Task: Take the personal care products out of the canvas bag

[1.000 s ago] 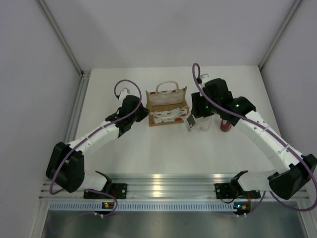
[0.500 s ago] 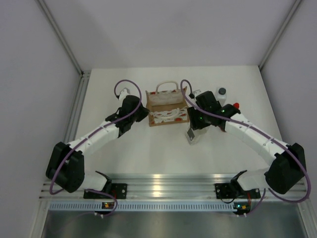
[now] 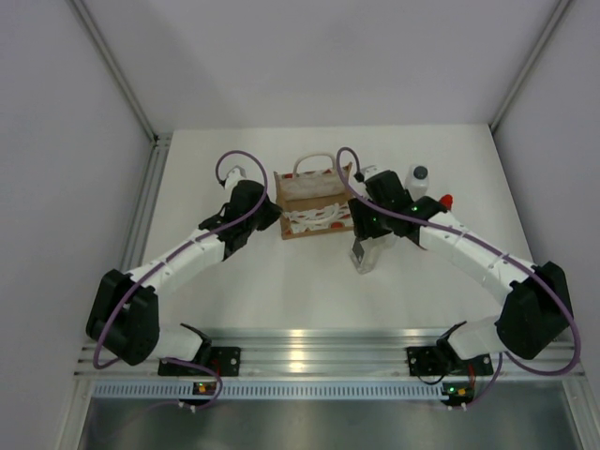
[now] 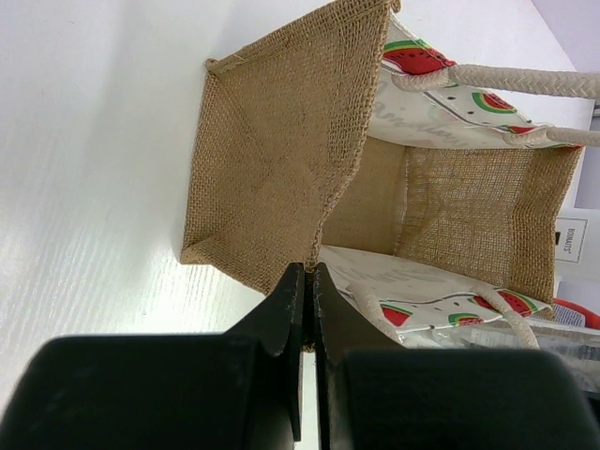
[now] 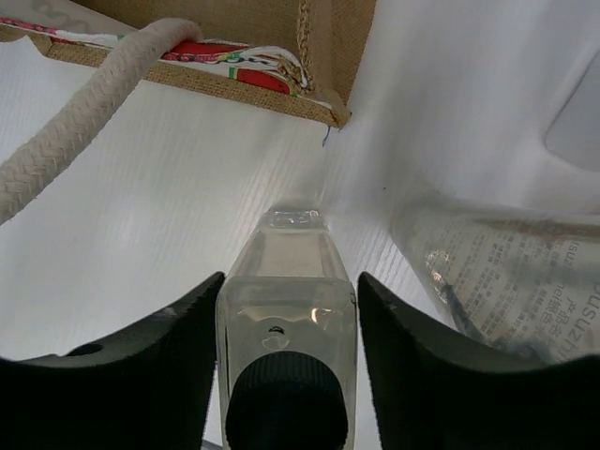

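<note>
The canvas bag (image 3: 317, 217) stands open at mid-table, and its woven walls (image 4: 272, 159) fill the left wrist view. My left gripper (image 3: 273, 217) (image 4: 307, 274) is shut on the bag's left front corner. A pale squarish bottle (image 3: 364, 262) (image 5: 291, 248) with a dark cap stands on the table right of the bag. My right gripper (image 3: 363, 249) (image 5: 291, 278) straddles its shoulders, jaws slightly apart, with a sliver of gap on the right. A clear bottle (image 5: 506, 281) stands beside it. Behind are a white bottle with a dark cap (image 3: 419, 177) and a red one (image 3: 445, 201).
White enclosure walls rise on the left, right and back of the table. An aluminium rail (image 3: 300, 349) runs along the near edge by the arm bases. A rope handle (image 5: 84, 122) of the bag hangs close to my right gripper.
My right gripper carried the squarish bottle down onto the table, uncovering the white bottle. Its jaws eased a little. The left arm has not moved.
</note>
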Available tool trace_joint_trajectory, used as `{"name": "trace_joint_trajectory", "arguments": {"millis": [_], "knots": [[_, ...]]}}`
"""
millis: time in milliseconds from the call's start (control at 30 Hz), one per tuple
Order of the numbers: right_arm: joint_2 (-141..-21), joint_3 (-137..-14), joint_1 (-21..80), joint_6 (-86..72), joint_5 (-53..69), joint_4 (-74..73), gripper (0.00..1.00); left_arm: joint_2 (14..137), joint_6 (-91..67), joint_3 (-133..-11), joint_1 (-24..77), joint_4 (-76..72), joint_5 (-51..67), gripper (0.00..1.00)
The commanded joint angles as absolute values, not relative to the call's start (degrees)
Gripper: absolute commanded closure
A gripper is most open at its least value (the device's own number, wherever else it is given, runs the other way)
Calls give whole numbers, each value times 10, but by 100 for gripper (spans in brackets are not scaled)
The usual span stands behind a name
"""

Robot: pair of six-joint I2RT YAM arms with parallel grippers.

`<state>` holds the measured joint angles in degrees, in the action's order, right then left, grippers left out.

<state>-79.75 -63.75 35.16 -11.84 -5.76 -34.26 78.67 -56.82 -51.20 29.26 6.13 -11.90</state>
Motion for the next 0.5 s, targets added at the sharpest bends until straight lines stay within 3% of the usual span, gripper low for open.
{"name": "trace_joint_trajectory", "arguments": {"millis": [0, 33, 67, 100, 200, 233, 367, 467], "knots": [[-772, -659, 360, -119, -69, -315, 41, 773, -555, -512, 290, 69, -131, 100], [-761, -661, 360, -117, -69, -316, 36, 773, -555, -512, 290, 69, -130, 100], [-756, -664, 359, -115, -69, -316, 13, 773, -554, -513, 290, 69, -128, 100], [-751, -671, 360, -113, -69, -317, 8, 773, -553, -514, 289, 69, -128, 99], [-730, -691, 359, -108, -76, -327, 5, 771, -550, -517, 289, 69, -125, 82], [-721, -697, 359, -106, -80, -330, 5, 769, -548, -518, 290, 69, -124, 68], [-694, -721, 355, -102, -99, -346, 4, 756, -541, -520, 289, 71, -126, 42], [-668, -732, 352, -98, -112, -356, 3, 739, -530, -530, 290, 81, -130, 31]]}}
